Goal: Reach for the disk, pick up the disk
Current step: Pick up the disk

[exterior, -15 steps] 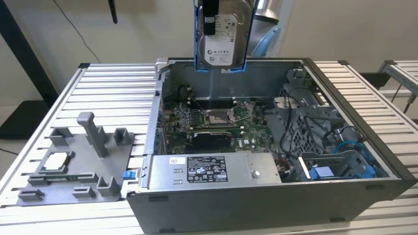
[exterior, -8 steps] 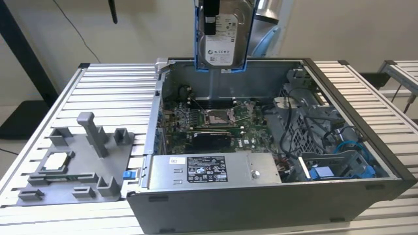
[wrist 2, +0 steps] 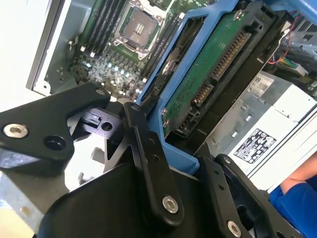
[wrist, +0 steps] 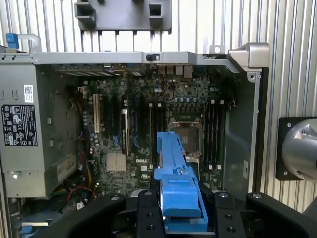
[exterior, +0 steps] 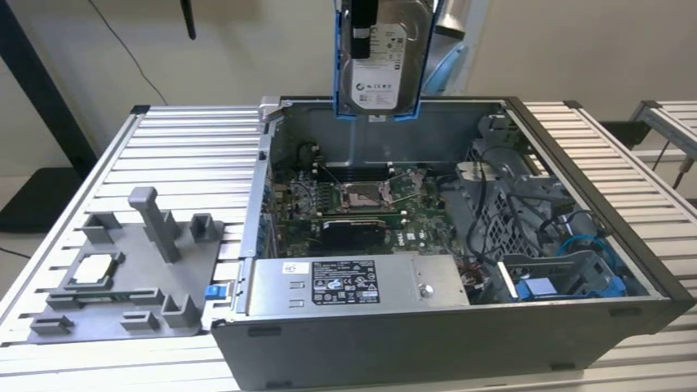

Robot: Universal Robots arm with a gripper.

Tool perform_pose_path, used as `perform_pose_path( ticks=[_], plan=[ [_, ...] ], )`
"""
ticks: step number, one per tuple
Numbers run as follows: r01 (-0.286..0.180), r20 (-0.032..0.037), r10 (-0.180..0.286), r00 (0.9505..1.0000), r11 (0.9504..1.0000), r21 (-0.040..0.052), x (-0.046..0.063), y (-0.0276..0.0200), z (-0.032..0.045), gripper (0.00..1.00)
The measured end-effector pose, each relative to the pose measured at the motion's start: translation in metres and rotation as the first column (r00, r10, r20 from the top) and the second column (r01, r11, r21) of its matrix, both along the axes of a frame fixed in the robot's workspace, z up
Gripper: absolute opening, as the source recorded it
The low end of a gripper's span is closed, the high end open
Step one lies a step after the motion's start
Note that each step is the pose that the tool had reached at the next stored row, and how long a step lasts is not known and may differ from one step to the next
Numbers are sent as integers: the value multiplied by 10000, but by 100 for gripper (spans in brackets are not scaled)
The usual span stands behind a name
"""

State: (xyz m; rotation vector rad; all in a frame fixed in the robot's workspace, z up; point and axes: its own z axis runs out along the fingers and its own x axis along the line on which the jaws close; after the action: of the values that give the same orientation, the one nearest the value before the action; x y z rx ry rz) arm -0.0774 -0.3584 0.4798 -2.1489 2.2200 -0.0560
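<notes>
step: disk picked up, reach and grasp look done | gripper clamped on blue plastic rails | disk upright, silver metal, white label, hanging clear above case | case grey steel, open, green motherboard inside | counter ribbed aluminium | any further move needs firm hold, rim clearance

Slatted silver metal table carries two things - an open dark-grey computer case, lying on its side with the inside facing up, and a grey plastic fixture with an upright post. The fixture sits flat on the slats just beside the case, on the exterior view's left. In the first wrist view, bare slats show beside the case wall.
</notes>
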Motion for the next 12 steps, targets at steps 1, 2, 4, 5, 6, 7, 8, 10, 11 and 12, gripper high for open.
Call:
perform_pose_path(
  ticks=[1, 2, 4, 5, 6, 7, 8, 10, 11, 12],
  plan=[
    [0, 0, 0, 10000, 10000, 0, 22, 0, 0, 0],
    [0, 0, 0, 10000, 10000, -1, 44, 0, 0, 0],
    [0, -1, 0, 10000, 10000, 0, 85, 0, 0, 0],
    [0, -1, 0, 10000, 10000, 0, 106, 0, 0, 0],
    [0, 0, 0, 10000, 10000, 0, 127, 0, 0, 0],
    [0, 0, 0, 10000, 10000, 0, 148, 0, 0, 0],
    [0, -1, 0, 10000, 10000, -1, 166, 0, 0, 0],
    [1, 0, -1, 10000, 10000, 0, 206, 0, 0, 0],
    [0, 0, 0, 10000, 10000, 0, 226, 0, 0, 0],
    [0, 0, 0, 10000, 10000, 0, 245, 0, 0, 0]
  ],
)
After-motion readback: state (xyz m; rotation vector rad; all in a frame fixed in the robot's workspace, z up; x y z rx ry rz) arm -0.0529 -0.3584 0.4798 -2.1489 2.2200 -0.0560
